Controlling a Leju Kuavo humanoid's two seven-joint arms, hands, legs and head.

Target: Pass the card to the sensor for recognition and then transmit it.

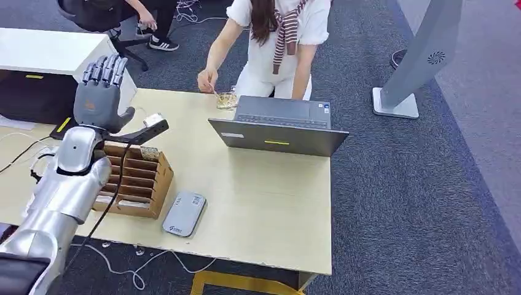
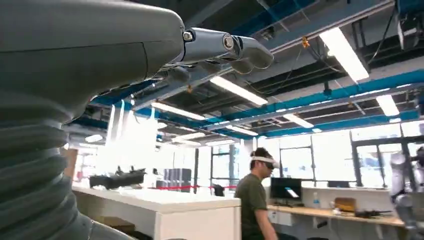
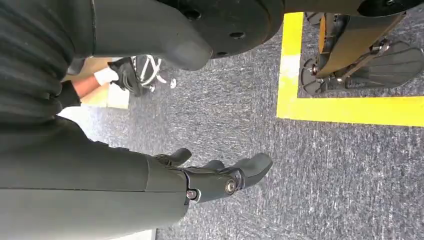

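Note:
My left hand (image 1: 100, 92) is raised above the table's left end, palm down and fingers apart, holding nothing. In the left wrist view its fingers (image 2: 235, 50) point level to the right. A flat grey sensor box (image 1: 184, 213) lies near the table's front edge, to the right of my left arm. A small clear tray (image 1: 226, 99) rests at the table's far edge, with a person's hand (image 1: 207, 80) holding a thin utensil over it. My right hand (image 3: 215, 175) hangs low over the grey carpet, its fingers loosely bent and nothing in them.
A cardboard slotted organizer (image 1: 134, 181) stands just beside my left forearm. An open grey laptop (image 1: 279, 126) sits at the table's far right. A person in white (image 1: 279, 43) leans over the far edge. Cables (image 1: 138, 267) hang below the front edge, and yellow floor tape (image 3: 345, 107) marks the carpet.

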